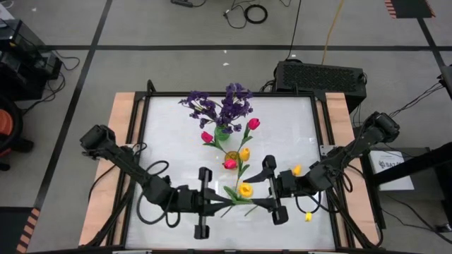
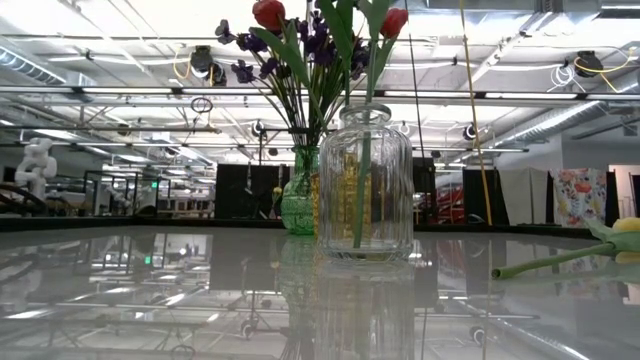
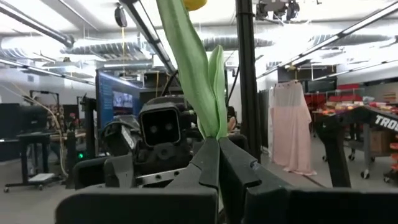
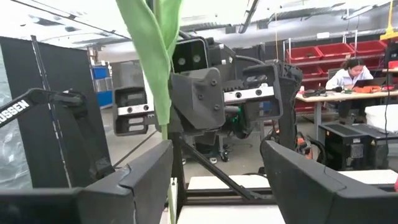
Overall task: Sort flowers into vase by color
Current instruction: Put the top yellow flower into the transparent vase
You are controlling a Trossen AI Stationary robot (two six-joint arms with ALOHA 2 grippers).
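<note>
We see the left gripper [image 1: 227, 202], lower centre of the high view, w/ jaws pressed together pinching the stem of a yellow tulip [image 1: 245, 189] held off the table. The right gripper [image 1: 263, 185] sits just right of it, jaws spread wide either side of the same stem. Purple sprigs [image 1: 224, 106] & pink-red tulips [image 1: 253, 123] stand in vases near frame centre; another yellow tulip [image 1: 296, 170] lies by the right arm.

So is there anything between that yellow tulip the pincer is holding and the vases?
Nothing visible on the table. The left pincer is shut on the yellow tulip; the clear vase ahead already holds a single stem but its mouth is mostly open. The open right pincer sits alongside.
</note>
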